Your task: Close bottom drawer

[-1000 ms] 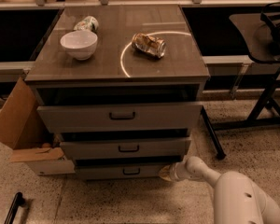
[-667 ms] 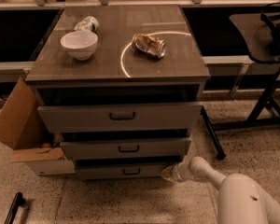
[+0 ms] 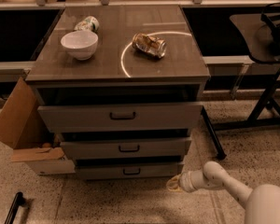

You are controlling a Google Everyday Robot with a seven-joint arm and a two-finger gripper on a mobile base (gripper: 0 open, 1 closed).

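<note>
Gripper (image 3: pixel 173 184) low by the floor, just beside the right end of the bottom drawer (image 3: pixel 98 172), clenched shut, drawer lowest in the cabinet (image 3: pixel 107 66), dark gap above its front, white bowl (image 3: pixel 79 44) on top

Speckled floor (image 3: pixel 107 200) before the low grey bottom drawer (image 3: pixel 102 171) lies open. The cream gripper (image 3: pixel 173 184) sits by its right corner. A brown cardboard box (image 3: pixel 18 125) crowds its left, a black metal leg (image 3: pixel 213 135) its right.

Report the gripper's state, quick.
Gripper: low near the floor, by the right front corner of the bottom drawer; closed.
</note>
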